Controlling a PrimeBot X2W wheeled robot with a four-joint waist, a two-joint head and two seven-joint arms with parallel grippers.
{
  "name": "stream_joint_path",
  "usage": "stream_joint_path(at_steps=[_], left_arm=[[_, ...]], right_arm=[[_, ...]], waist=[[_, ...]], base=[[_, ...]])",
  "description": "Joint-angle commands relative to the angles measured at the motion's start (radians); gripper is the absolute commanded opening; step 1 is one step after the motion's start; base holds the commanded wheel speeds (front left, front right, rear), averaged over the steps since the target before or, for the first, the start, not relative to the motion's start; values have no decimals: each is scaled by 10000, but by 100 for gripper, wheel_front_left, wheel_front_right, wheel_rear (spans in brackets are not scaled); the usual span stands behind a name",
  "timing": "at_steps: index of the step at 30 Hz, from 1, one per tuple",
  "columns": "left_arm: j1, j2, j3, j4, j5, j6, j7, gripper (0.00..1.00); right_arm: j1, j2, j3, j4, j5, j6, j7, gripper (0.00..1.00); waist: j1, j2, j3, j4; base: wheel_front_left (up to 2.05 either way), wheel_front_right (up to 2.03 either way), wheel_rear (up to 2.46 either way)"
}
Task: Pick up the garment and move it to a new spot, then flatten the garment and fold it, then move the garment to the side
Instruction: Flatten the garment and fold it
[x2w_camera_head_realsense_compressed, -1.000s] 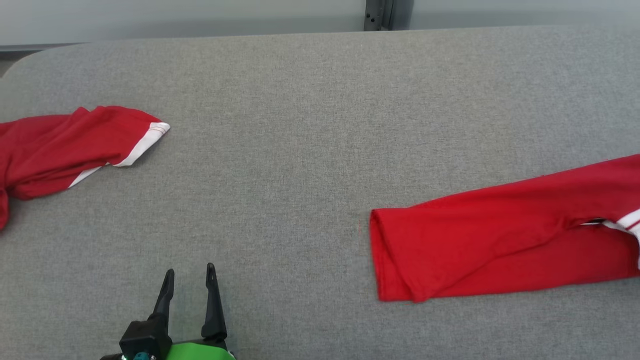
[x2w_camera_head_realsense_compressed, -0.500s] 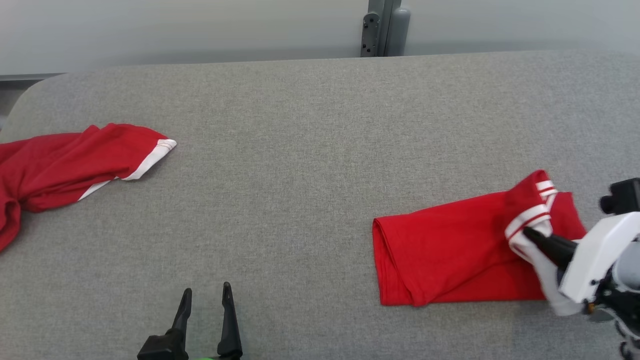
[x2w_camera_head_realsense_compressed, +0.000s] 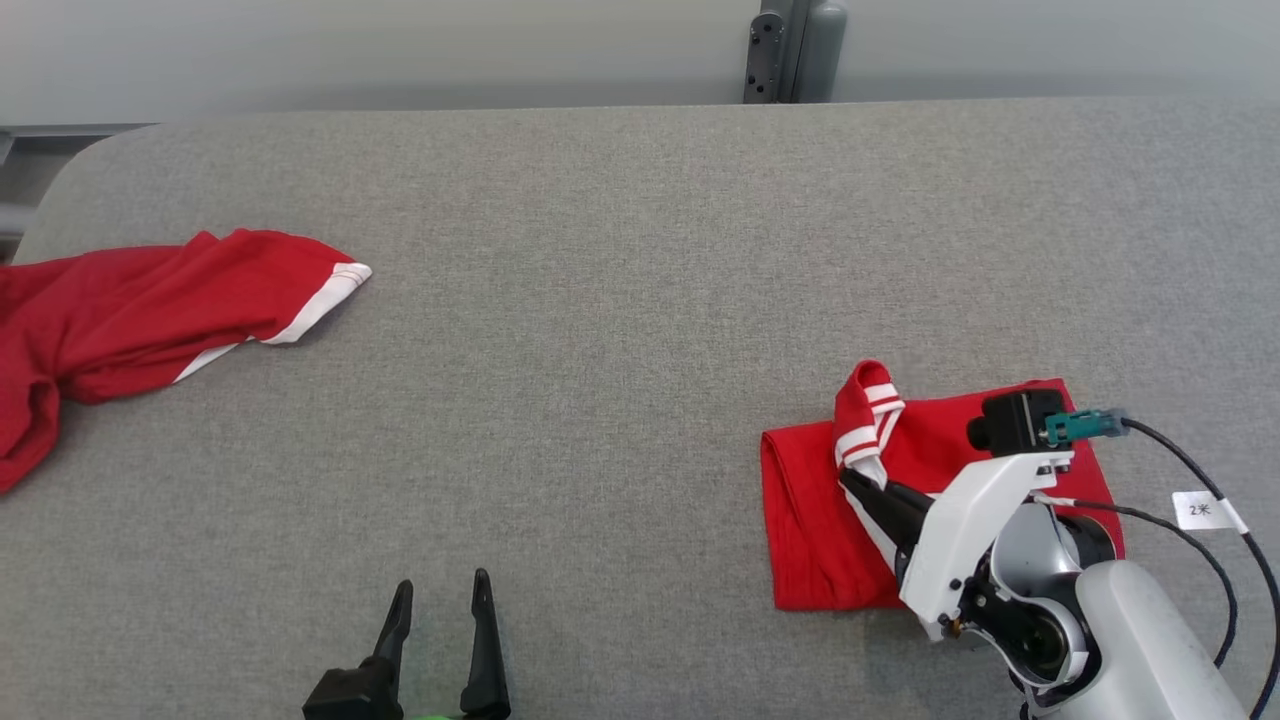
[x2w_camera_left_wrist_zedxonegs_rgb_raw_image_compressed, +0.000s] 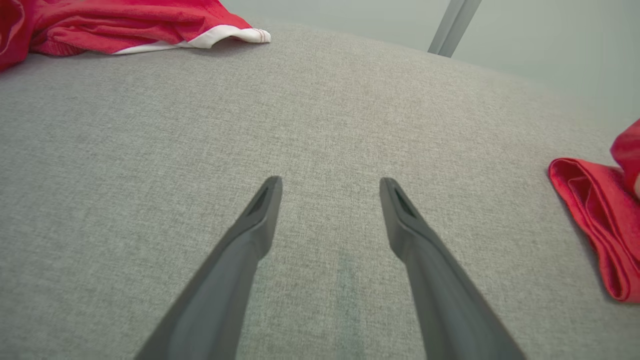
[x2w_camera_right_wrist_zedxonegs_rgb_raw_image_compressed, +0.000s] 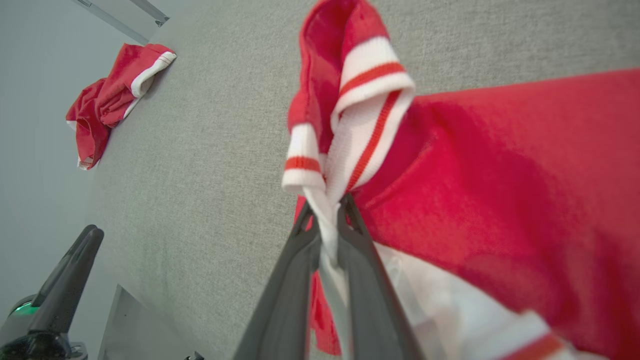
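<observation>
Soft, even light from above falls across the grey padded table (x2w_camera_head_realsense_compressed: 620, 300), bright and matte, and shadows are faint: a thin dark rim under the red garment (x2w_camera_head_realsense_compressed: 810, 540) and under the other red cloth (x2w_camera_head_realsense_compressed: 150, 310). The head view is sharp throughout, while both wrist views bow toward their edges from the wide lens. In the right wrist view the fingers of the right gripper (x2w_camera_right_wrist_zedxonegs_rgb_raw_image_compressed: 327, 207) and the nearest cloth are blurred; the left gripper (x2w_camera_left_wrist_zedxonegs_rgb_raw_image_compressed: 331, 184) looks crisper, softening only at the bottom edge
</observation>
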Motion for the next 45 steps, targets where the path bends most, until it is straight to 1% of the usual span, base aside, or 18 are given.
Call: stream_joint_path(at_steps=[1,4,5,6,7,11,13,16,19,22,24,25,27,28,31,36,42,45], left_arm=[[-159,3,-26,28,-47,51,-28,100],[-147,4,-106,44,-110,99,-28,100],[-135,4,-130,42,-137,117,-28,100],[-118,4,-146,35,-155,116,-28,100],[-93,4,-147,21,-155,121,-28,100],[46,5,-76,-10,-83,132,-28,100],[137,5,3,-18,-40,132,-28,100],[227,4,126,-92,8,152,-29,100],[288,4,209,-200,56,171,-29,100],[270,4,261,-261,128,148,-29,100],[182,5,261,-275,189,111,-29,100],[126,5,258,-292,202,96,-29,100],[9,5,250,-324,239,84,-29,100],[-59,5,229,-334,263,78,-29,100],[-166,5,160,-284,287,38,-29,100],[-323,5,141,-215,321,-11,-29,100],[-392,5,145,-217,358,5,-29,100],[-339,5,92,-198,288,27,-29,100]], right_arm=[[-135,40,82,131,-106,4,-129,0],[-213,101,228,461,-202,4,-324,0],[-248,117,283,540,-202,4,-368,24],[-295,121,381,565,-213,4,-436,82],[-313,124,432,564,-201,4,-498,100],[-336,40,267,116,-64,4,-1063,100],[-224,-208,136,-366,-20,4,-1454,100],[139,-709,-143,-1242,-173,4,-1970,100],[521,-1503,-546,-1988,-821,4,-2564,100],[960,-1926,-845,-2228,-1276,4,-3174,100],[1260,-2340,-867,-2150,-1642,4,-3610,100],[1422,-2518,-762,-2050,-1866,2,-3800,57],[1693,-2638,-523,-1723,-2080,4,-4153,16],[1789,-2647,-364,-1532,-2119,4,-4284,0],[1800,-2605,252,-860,-2215,2,-4631,0],[1246,-2201,1561,110,-2299,2,-5177,0],[552,-1836,3061,969,-2534,2,-5469,0],[232,-1589,3558,1269,-2593,4,-5634,0]], waist=[[0,0,-26,48],[0,0,-64,88],[0,0,-76,96],[0,0,-85,97],[0,0,-82,81],[0,0,-105,-5],[0,0,-138,-66],[0,0,-179,-212],[0,0,-154,-390],[0,0,-66,-561],[0,0,28,-636],[0,0,87,-658],[0,0,252,-691],[0,0,328,-694],[0,0,513,-662],[0,0,731,-498],[0,0,824,-209],[0,0,781,-52]], base=[[0,0,0],[0,0,0],[0,0,0],[0,0,0],[0,0,0],[0,0,0],[0,0,0],[0,0,0],[0,0,0],[0,0,0],[0,0,0],[0,0,0],[0,0,0],[0,0,0],[0,0,0],[0,0,0],[0,0,0],[0,0,0]])
